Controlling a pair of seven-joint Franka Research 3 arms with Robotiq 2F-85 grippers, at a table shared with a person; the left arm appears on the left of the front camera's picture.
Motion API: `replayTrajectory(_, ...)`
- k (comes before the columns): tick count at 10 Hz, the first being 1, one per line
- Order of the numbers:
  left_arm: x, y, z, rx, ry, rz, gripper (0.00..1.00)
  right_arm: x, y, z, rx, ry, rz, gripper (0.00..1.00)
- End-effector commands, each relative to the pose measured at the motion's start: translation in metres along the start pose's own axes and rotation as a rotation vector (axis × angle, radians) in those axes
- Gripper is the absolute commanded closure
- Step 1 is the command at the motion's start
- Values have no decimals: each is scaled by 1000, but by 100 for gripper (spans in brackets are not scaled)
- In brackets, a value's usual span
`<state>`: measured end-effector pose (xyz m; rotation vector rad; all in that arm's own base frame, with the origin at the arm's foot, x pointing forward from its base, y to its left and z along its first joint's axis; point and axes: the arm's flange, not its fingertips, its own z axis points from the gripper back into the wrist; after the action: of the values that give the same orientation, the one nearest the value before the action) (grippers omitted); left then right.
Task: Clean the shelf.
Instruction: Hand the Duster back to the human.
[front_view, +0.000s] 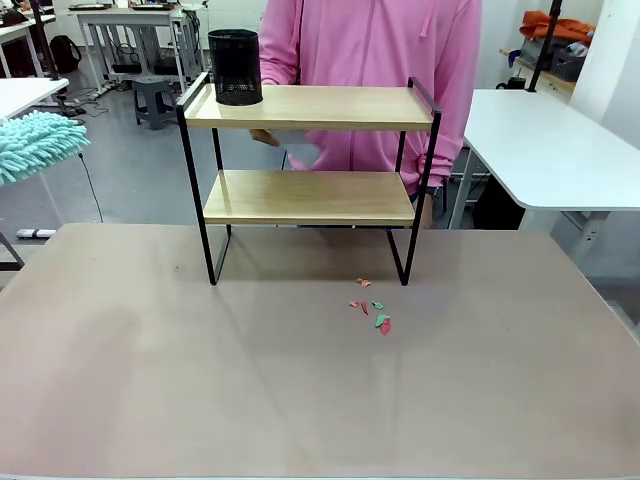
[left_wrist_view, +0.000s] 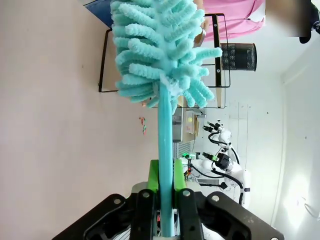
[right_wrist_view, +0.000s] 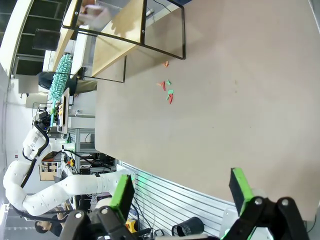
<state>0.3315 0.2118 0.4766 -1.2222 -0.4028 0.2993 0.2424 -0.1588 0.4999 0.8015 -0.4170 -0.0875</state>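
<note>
**Duster gripped, shelf not yet touched**

At the far left, the left gripper (left_wrist_view: 166, 172) is clamping tight on the handle of a teal fluffy duster (front_view: 35, 145), whose head is hanging in the air well apart from the shelf (front_view: 310, 108). The shelf is standing at the middle of the table (front_view: 150, 380), toward its far edge. A black mesh cup (front_view: 235, 67) is sitting on the left end of its upper board, and the lower board is lying bare. A person's hand (front_view: 265, 137) is showing between the two boards from behind. Just in front of the shelf's right leg, small red and green scraps (front_view: 372, 310) are lying on the table. On the right, the right gripper (right_wrist_view: 182, 192) is hovering with its jaws wide and empty. Judging from this, the wiping is yet to begin, and both boards are waiting.
</note>
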Motion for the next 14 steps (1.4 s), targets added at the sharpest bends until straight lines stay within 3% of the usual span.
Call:
replayTrajectory(1, -2, -1, 0, -13, 4, -25, 100, 1, 0, -1, 25, -13, 23, 0)
replayTrajectory(2, 0, 0, 0, 0, 0, 0, 88, 0, 0, 0, 0, 0, 0, 0)
replayTrajectory(4, -12, -54, -15, -230, 61, -195, 88, 20, 29, 37, 129, -129, 118, 0)
replayTrajectory(6, -33, -118, -21, -468, 142, -400, 88, 53, 91, 63, 243, -247, 319, 0)
replayTrajectory(7, -48, -138, -28, -535, 242, -453, 88, 58, 116, 60, 330, -228, 407, 0)
replayTrajectory(9, -77, -156, -57, -578, 569, -488, 88, 49, 155, 33, 512, -16, 526, 0)
replayTrajectory(10, -88, -157, -81, -550, 798, -469, 88, 34, 167, 13, 596, 122, 587, 0)
replayTrajectory(11, -95, -150, -98, -440, 1020, -439, 88, 19, 164, 1, 591, 188, 599, 0)
replayTrajectory(12, -89, -134, -98, -259, 1031, -396, 88, 37, 177, 30, 519, -11, 531, 0)
replayTrajectory(13, -110, -162, -98, -547, 765, -419, 88, 37, 177, 30, 519, -11, 531, 0)
replayTrajectory(14, -110, -162, -98, -547, 765, -419, 88, 37, 177, 30, 519, -11, 531, 0)
